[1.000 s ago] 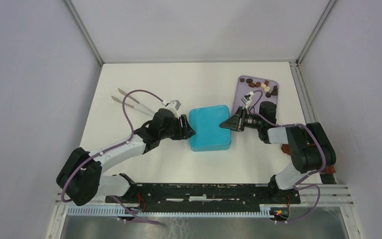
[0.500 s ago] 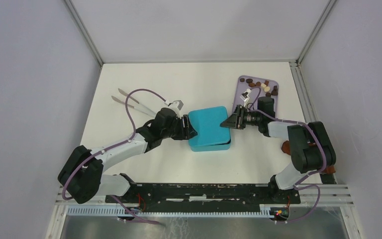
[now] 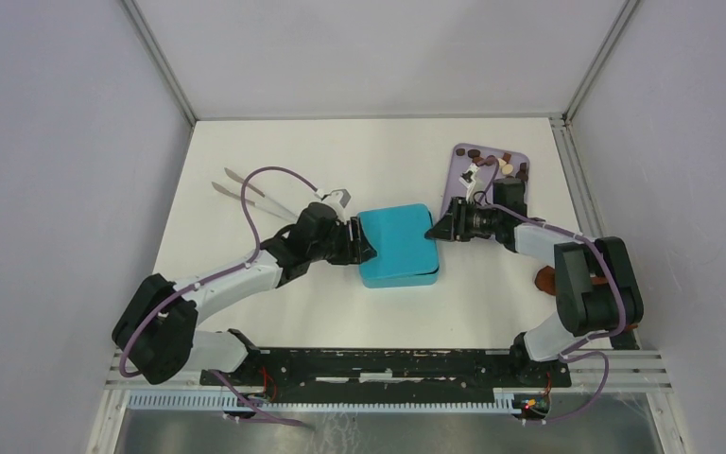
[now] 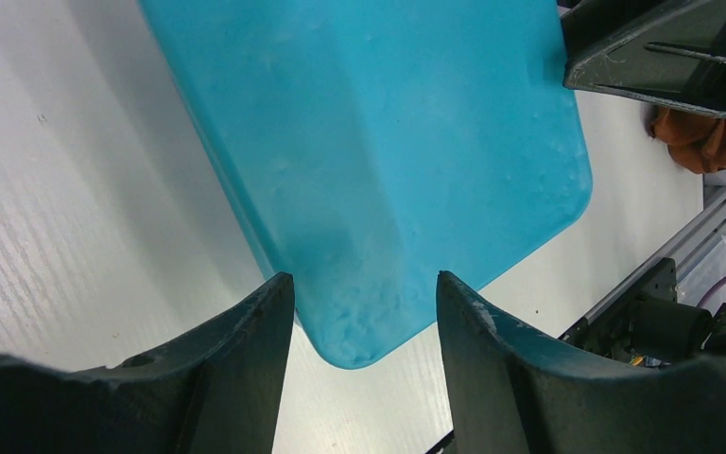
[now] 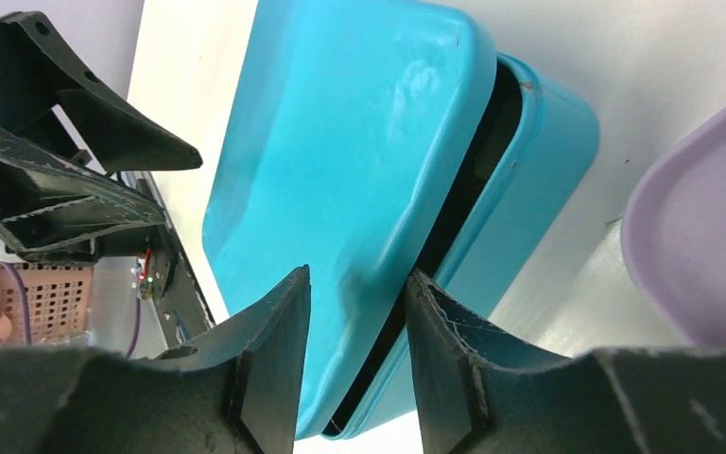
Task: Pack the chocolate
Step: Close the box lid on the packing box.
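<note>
The teal box (image 3: 395, 241) lies mid-table, its lid (image 5: 340, 142) tilted up off the base (image 5: 539, 180) with a dark gap along the right edge. My right gripper (image 5: 357, 272) (image 3: 432, 230) is opening around that raised lid edge, one finger over the top and one at the gap. The left gripper (image 4: 364, 279) (image 3: 367, 244) stands open around the box's (image 4: 369, 142) left corner, neither finger touching it. The chocolate (image 3: 493, 164), small dark, brown and cream pieces, lies on a lilac tray (image 3: 455, 185) behind the right gripper.
Metal tongs (image 3: 246, 192) lie at the left behind the left arm. A reddish-brown cloth (image 3: 545, 278) sits by the right arm's elbow, also seen in the left wrist view as the cloth (image 4: 695, 142). The lilac tray's rim (image 5: 690, 246) is close to the box.
The lid's right edge has come up off the base, opening a gap. The right gripper has shifted slightly back and its fingers have spread wider. The left gripper has stayed in place.
</note>
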{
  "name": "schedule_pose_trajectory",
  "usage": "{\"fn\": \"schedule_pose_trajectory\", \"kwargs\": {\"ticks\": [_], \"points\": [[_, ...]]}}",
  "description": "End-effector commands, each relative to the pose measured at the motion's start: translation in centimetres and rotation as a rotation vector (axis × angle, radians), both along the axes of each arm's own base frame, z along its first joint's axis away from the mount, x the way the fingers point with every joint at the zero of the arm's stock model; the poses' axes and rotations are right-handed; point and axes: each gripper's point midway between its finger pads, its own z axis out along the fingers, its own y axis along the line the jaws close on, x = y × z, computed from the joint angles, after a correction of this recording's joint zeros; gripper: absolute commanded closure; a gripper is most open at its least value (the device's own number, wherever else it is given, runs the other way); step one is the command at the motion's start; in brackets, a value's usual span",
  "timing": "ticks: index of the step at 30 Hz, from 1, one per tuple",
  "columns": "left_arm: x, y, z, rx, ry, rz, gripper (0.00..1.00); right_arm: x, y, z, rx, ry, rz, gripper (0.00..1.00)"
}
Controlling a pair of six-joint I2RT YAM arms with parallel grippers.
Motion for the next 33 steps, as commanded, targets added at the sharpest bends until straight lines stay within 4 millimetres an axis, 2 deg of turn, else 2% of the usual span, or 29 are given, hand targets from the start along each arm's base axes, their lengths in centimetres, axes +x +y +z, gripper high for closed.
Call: {"fn": "schedule_pose_trajectory", "kwargs": {"ticks": [1,11,16,19,20,22,25,28,33], "points": [[0.9,-0.5,2.1,-0.005,-0.066,-0.018,0.37,1.6,-1.0,0.9,-0.065,-0.083,-0.014,0.52],[1.3,1.8,4.1,0.03,-0.157,0.059,0.36,2.9,-3.6,1.4,-0.172,-0.167,-0.045,0.5],[1.9,4.6,5.0,0.12,-0.208,0.16,0.41,3.6,-4.7,3.4,-0.229,-0.299,-0.011,0.49],[2.1,6.5,4.1,0.221,-0.188,0.215,0.52,4.2,-5.8,4.2,-0.328,-0.402,0.005,0.55],[2.0,6.8,3.6,0.245,-0.174,0.218,0.53,4.5,-6.3,4.2,-0.364,-0.418,0.002,0.61],[1.8,7.0,2.7,0.277,-0.143,0.217,0.54,5.0,-7.4,3.7,-0.438,-0.424,-0.015,0.73],[1.8,6.9,1.4,0.309,-0.103,0.212,0.57,4.9,-7.5,2.4,-0.454,-0.384,0.009,0.85],[2.2,6.4,-0.3,0.352,-0.061,0.188,0.6,4.6,-6.8,0.9,-0.462,-0.338,0.057,0.88],[2.7,4.5,-2.0,0.375,0.007,0.115,0.66,3.9,-5.4,-1.0,-0.506,-0.3,0.121,0.89]]}}
